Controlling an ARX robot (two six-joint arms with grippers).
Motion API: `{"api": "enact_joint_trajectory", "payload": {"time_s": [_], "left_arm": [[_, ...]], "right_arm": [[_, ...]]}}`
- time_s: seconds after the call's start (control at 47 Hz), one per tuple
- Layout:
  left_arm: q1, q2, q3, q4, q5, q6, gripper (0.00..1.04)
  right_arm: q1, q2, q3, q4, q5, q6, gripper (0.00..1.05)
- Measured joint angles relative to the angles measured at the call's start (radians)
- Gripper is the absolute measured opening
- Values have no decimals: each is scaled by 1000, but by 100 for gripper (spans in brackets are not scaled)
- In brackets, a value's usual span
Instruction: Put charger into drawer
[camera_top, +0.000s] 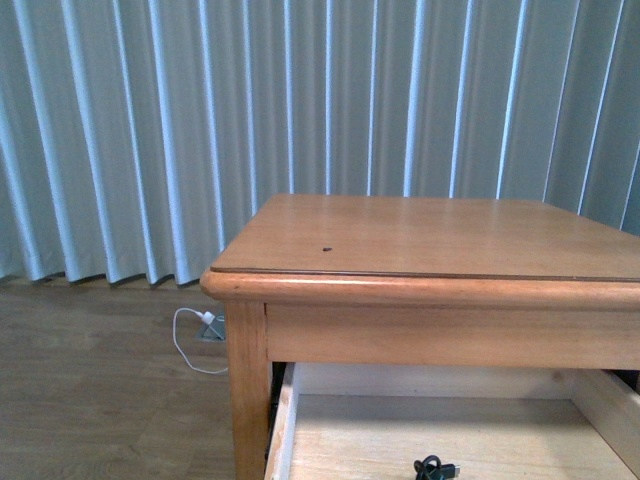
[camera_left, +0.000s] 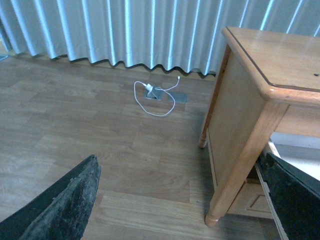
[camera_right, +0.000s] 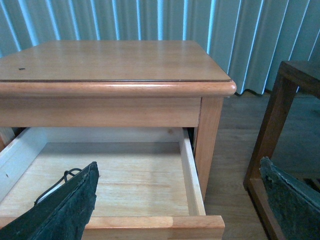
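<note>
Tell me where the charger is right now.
The charger lies on the floor of the open drawer, under the tabletop. In the front view only its black cable shows, at the bottom edge.

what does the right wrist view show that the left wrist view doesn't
Only the right wrist view looks into the pulled-out light wooden drawer, where a thin black looped charger cable lies, and shows a dark wooden frame beside the table. Only the left wrist view shows the thin white cable looped on the floor at a grey floor socket, and the table's side panel. Both share the light-brown wooden table top, the pale pleated curtain and the wooden floor.
</note>
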Motion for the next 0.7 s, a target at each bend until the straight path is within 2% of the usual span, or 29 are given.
{"api": "enact_joint_trajectory", "payload": {"time_s": [0.106,0.446,0.531,0.595,0.701], "left_arm": [[67,-97,-45,-37,4,-31,99],[79,-113,-48,-40,25,-36,98],[118,-191,-82,-56,202,26,79],[121,-211,-102,-54,214,45,63],[122,-227,-128,-49,215,53,45]], "right_arm": [[0,0,0,0,0,0,96],[0,0,0,0,0,0,96],[0,0,0,0,0,0,96],[0,0,0,0,0,0,96],[0,0,0,0,0,0,96]]}}
